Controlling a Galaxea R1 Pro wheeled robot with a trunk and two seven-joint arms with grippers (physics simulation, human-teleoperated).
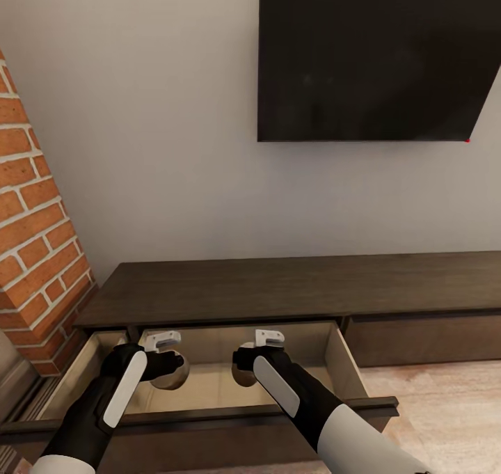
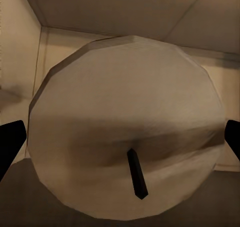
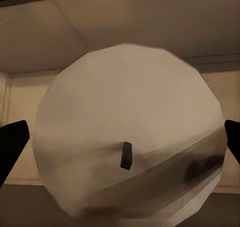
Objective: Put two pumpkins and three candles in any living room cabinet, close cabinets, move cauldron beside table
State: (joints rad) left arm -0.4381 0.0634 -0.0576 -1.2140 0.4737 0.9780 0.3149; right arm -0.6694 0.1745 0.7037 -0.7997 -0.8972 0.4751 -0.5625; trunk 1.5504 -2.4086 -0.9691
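The dark brown cabinet (image 1: 278,286) has its left drawer (image 1: 209,390) pulled out, showing a pale wood interior. Both my arms reach down into that drawer. My left gripper (image 1: 167,364) is shut on a pale grey candle (image 1: 175,379); in the left wrist view this candle (image 2: 125,112) with its dark wick sits between the black fingertips (image 2: 10,142). My right gripper (image 1: 243,362) is shut on a second candle (image 1: 241,378), which spans the gap between the fingertips (image 3: 12,142) of that gripper (image 3: 122,142) in the right wrist view. Pumpkins, cauldron and table are out of view.
A black TV (image 1: 376,56) hangs on the wall above the cabinet. A red brick column (image 1: 35,237) stands close at the left. The drawer's dark front panel (image 1: 209,415) is near me, and a closed drawer front (image 1: 424,338) lies to the right above wood floor (image 1: 445,397).
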